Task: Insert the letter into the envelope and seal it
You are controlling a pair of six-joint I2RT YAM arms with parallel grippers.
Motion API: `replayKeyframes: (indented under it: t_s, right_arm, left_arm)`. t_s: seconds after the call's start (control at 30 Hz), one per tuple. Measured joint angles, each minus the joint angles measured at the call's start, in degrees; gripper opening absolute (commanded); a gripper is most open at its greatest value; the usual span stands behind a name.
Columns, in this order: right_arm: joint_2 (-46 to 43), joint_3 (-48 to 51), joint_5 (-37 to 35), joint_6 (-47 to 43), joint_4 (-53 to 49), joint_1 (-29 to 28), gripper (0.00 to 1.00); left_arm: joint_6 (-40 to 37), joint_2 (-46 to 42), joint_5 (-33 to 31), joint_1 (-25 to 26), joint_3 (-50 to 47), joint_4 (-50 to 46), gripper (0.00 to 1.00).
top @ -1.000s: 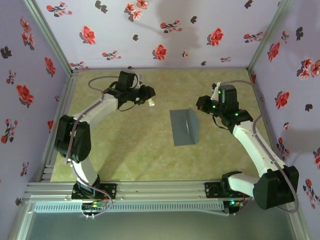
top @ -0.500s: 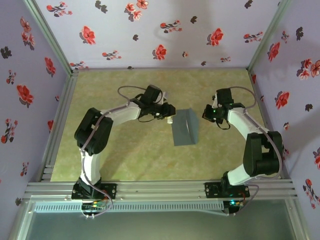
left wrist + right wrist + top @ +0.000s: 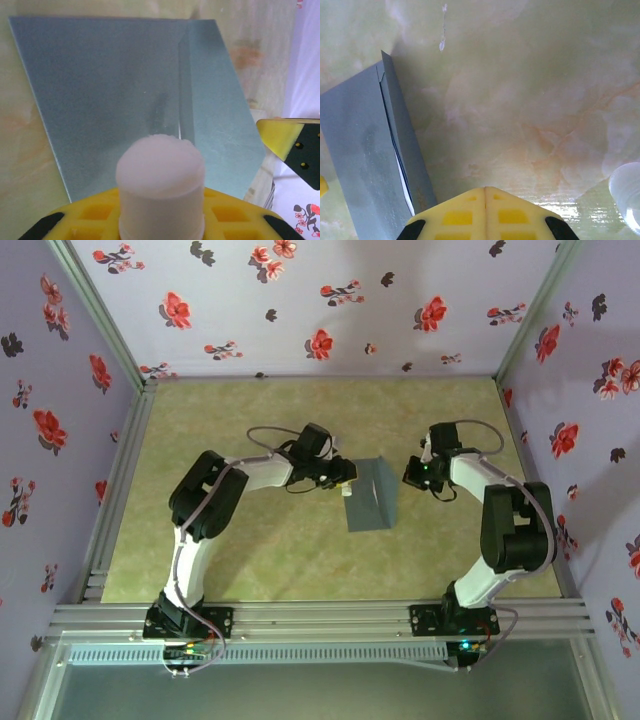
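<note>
The slate-grey envelope (image 3: 368, 495) lies flat mid-table, its flap (image 3: 215, 100) along its right side. A white sliver of the letter (image 3: 402, 175) with a blue edge shows under the slightly lifted flap. My left gripper (image 3: 341, 478) sits at the envelope's upper left edge, shut on a white stick (image 3: 160, 180) whose rounded tip points at the envelope (image 3: 110, 90). My right gripper (image 3: 412, 474) is shut and empty, just right of the envelope; its yellow fingers (image 3: 485, 200) hover low over the bare table beside the flap edge (image 3: 405, 135).
The table is a pale green marbled surface (image 3: 250, 550) walled by floral panels. A small clear round object (image 3: 627, 192) lies to the right of my right gripper. Open room lies in front of the envelope and along the far side.
My left arm has moved right from near mid-table, carrying the white stick to the envelope's edge. My right arm has folded in toward the envelope's right side.
</note>
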State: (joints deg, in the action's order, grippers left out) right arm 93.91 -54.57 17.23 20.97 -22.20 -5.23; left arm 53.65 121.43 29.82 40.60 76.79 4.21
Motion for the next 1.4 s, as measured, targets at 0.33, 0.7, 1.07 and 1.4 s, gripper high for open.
replayKeyframes:
  t_s: [0.33,0.7,1.07,1.4]
  right_arm:
    - [1.75,0.81,2.34,0.02,2.43,0.00,0.00]
    - [1.90,3.21,7.37,2.03,5.99,-0.02,0.00]
    - [1.92,5.09,11.56,8.24,13.07,-4.68,0.00]
    - [5.53,6.01,14.10,13.29,20.44,-8.22,0.00]
  left_arm:
    - [5.03,0.52,0.09,0.28,-4.57,6.25,0.00]
    - [7.56,1.25,1.55,-0.15,-4.85,8.26,0.00]
    - [7.58,1.25,1.55,-0.15,-4.85,8.24,0.00]
    - [7.56,1.27,1.55,-0.15,-4.85,8.24,0.00]
